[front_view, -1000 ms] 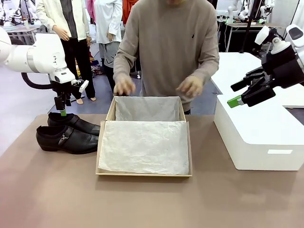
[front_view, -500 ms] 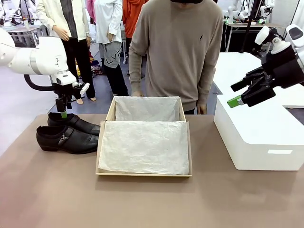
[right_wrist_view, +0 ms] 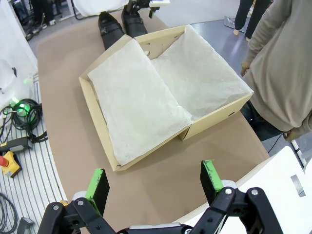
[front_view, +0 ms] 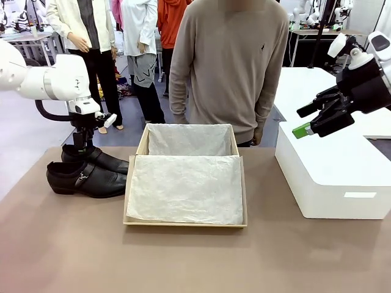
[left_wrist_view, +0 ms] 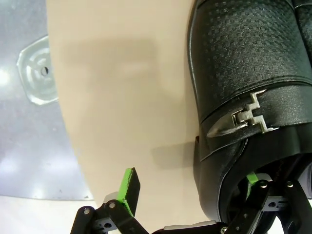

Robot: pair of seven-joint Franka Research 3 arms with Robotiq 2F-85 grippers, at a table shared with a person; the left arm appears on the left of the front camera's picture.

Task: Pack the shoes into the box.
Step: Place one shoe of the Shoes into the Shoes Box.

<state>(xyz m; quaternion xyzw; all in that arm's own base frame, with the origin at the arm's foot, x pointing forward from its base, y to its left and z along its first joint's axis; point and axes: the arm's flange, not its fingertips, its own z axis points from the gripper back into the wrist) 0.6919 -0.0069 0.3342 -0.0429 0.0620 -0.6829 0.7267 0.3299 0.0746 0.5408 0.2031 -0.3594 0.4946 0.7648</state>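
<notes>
**Both grippers open; shoes on the table beside the box**

Front view: a pair of glossy black leather dress shoes lies side by side on the brown tabletop, just left of a tan rectangular cardboard shoebox, toes pointing toward it. The shoebox is open and lined with crinkled white tissue paper. The left gripper points straight down at the heel end of the far shoe; whether it touches the leather cannot be told from here. The right gripper hangs in the air with its jaws spread, holding nothing, above a large white rectangular block that sits right of the shoebox. A person in a beige sweater stands at the far edge, arms down.

Left wrist view: the left gripper has its fingers wide apart. One green pad hangs over bare tabletop; the other sits low by the shoe's heel end, partly hidden in the dark. The shoe shows textured leather and a small silver buckle on its side strap.

Right wrist view: the right gripper is wide open and empty, looking down on the shoebox. The shoes lie beyond its far end, with the left gripper over them. The person's sleeve is at the right.
</notes>
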